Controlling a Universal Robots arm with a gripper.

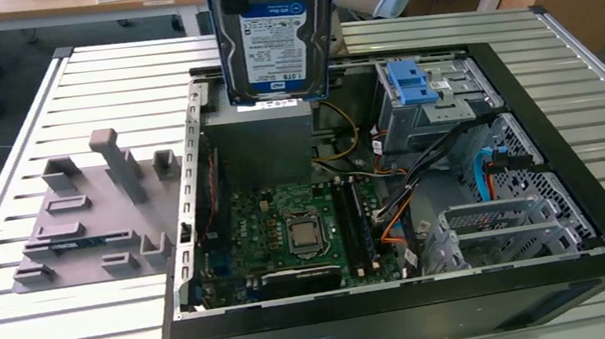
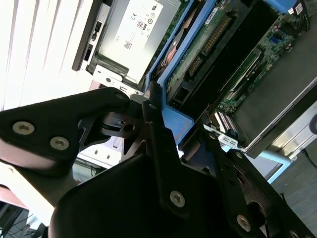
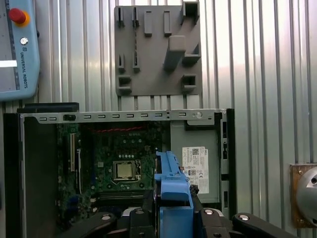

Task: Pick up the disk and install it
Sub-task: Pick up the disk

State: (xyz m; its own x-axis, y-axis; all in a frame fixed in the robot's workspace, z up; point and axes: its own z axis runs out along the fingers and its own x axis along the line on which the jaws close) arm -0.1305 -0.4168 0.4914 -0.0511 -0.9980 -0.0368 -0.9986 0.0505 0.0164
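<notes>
The disk [image 1: 272,38] hangs upright in the air above the back of the open computer case [image 1: 408,314], its blue-and-white label facing the exterior camera. It is over the grey power supply [image 1: 260,140]. In the second wrist view my gripper [image 2: 181,124] is shut on the disk's blue carrier rail [image 2: 171,116], with black fingers [image 2: 151,114] on either side. The first wrist view looks down past the gripper [image 3: 173,218] and the blue rail [image 3: 173,191] into the case.
A metal drive cage with blue tabs [image 1: 418,90] sits at the case's far corner on the exterior view's right. The motherboard [image 1: 286,230] lies on the case floor. A grey fixture plate [image 1: 94,217] rests on the slatted table beside the case. A teach pendant [image 3: 17,49] lies farther off.
</notes>
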